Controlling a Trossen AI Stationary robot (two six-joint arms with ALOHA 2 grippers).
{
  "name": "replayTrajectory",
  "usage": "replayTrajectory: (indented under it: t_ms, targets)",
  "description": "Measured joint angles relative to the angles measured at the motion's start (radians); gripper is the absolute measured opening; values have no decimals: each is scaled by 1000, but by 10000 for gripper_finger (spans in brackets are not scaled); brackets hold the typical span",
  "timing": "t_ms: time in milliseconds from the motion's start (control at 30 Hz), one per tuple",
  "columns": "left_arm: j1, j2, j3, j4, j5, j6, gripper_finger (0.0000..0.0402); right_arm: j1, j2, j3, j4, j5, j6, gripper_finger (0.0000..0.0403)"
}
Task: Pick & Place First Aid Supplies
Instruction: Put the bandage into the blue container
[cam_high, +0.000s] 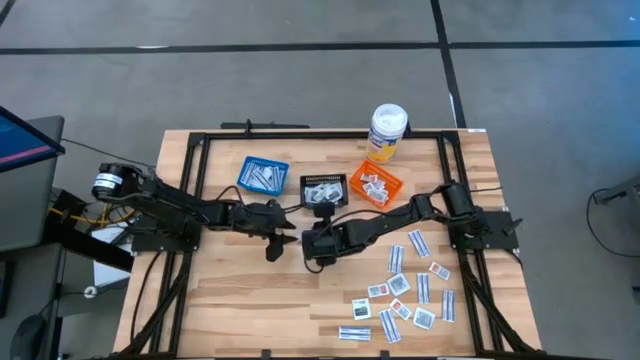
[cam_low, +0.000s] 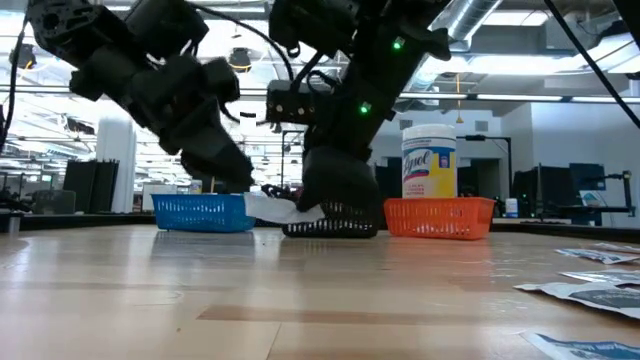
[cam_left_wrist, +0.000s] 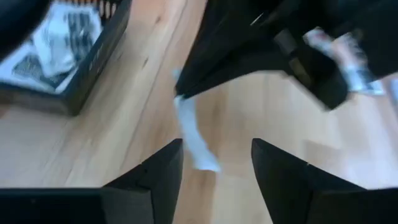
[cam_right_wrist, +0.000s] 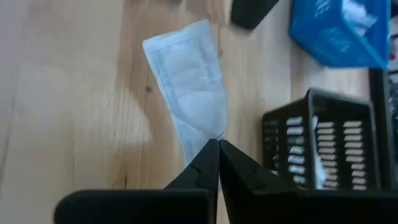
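Right claw (cam_right_wrist: 217, 144): your right claw is pinched fully closed on one narrow end of a white strip packet (cam_right_wrist: 189, 87); the rest of the packet sticks out past the tips, free above the bench (cam_right_wrist: 68, 93)
Left claw (cam_left_wrist: 214, 163): your left claw stands partly open and holds nothing; in the left wrist view the same packet (cam_left_wrist: 194, 134) dangles just ahead of its tips, hanging from the right arm
Where you are: both claws meet near the middle of the bench, just in front of the black basket (cam_high: 324, 189), with the blue basket (cam_high: 262, 175) and the orange basket (cam_high: 375, 185) to either side of it
Grip risk: you hold the packet only by its edge, so a quick swing or a brush against a basket wall could likely pull it out of the tips
Collision risk: your two arms sit very close; moving either one without clearing the other first could knock the packet loose or bump the claws together
Placement risk: the packet hangs limp, so if you release it too low or off centre it may drape over a rim instead of dropping in
Remaining supplies (cam_high: 410, 290): many packets lie scattered on the bench on the right side, well apart from the baskets
Bottle (cam_high: 387, 132): it stands just behind the orange basket; a wide sweep of your right arm could tip it
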Motion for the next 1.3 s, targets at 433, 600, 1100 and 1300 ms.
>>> replayTrajectory:
  t_ms: [433,600,1100,1300]
  targets:
    - [36,174,0,136,-22,45,176,5,-4,2,71,40,-39,2]
    - [34,153,0,146,9,47,155,6,-4,2,70,38,-39,1]
    - [34,148,0,151,-4,52,11,5,-4,2,73,36,-12,12]
    - [34,148,0,149,-4,121,7,5,-4,2,72,37,46,68]
